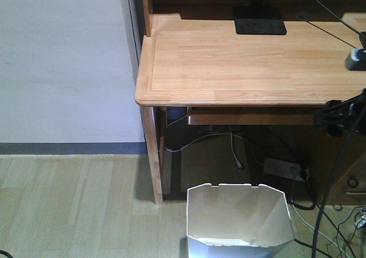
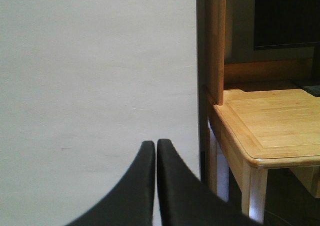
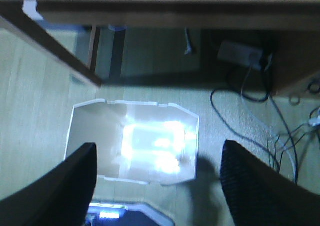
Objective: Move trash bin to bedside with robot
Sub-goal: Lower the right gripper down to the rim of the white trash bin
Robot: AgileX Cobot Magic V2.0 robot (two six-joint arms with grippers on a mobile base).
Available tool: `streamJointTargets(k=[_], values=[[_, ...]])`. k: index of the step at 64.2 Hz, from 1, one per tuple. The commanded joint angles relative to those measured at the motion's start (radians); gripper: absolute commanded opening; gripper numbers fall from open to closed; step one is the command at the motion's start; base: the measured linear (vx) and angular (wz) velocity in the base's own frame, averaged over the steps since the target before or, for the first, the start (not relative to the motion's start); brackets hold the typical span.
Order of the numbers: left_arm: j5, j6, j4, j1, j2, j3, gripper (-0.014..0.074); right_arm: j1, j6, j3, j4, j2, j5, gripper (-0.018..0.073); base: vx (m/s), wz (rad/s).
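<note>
We note left gripper [image 2: 155, 146] jaws pressed together, idle, facing wall [image 2: 90, 60]. One bin [image 1: 240, 215] on floor before one desk [image 1: 229, 58], near its leg; bed not visible. Right gripper [image 3: 159, 148] hangs over bin, jaws wide apart, likely lining up rim grasp. Two grippers total.

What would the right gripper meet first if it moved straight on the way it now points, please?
Most likely the white trash bin: the open right gripper points down into its mouth, though depth is unclear.
</note>
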Motion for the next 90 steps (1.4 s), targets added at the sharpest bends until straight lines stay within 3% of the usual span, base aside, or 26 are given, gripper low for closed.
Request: streamJointTargets(k=[1, 10, 29, 50, 90], values=[[-0.074, -0.014, -0.009, -0.006, -0.007, 0.012, -0.0006, -0.001, -0.042, -0.04, 0.017, 0.077, -0.057, 0.0473, 0.0, 0.0], [-0.074, -0.014, -0.009, -0.006, -0.007, 0.012, -0.0006, -0.008, -0.098, -0.04, 0.014, 0.222, -0.079, 0.0473, 0.0, 0.0], [-0.074, -0.014, -0.009, -0.006, -0.007, 0.012, -0.0006, -0.141, -0.259, -0.04, 0.121, 0.539, -0.18, 0.0473, 0.0, 0.0], [-0.074, -0.014, -0.009, -0.006, -0.007, 0.012, -0.0006, -0.14, -0.343, -0.062, 0.147, 0.883, -0.439, 0.0473, 0.0, 0.0], [-0.074, -0.014, -0.009, -0.006, -0.007, 0.012, -0.0006, -0.14, -0.356, -0.504, 0.18, 1.431, -0.391, 0.0541, 0.0, 0.0]])
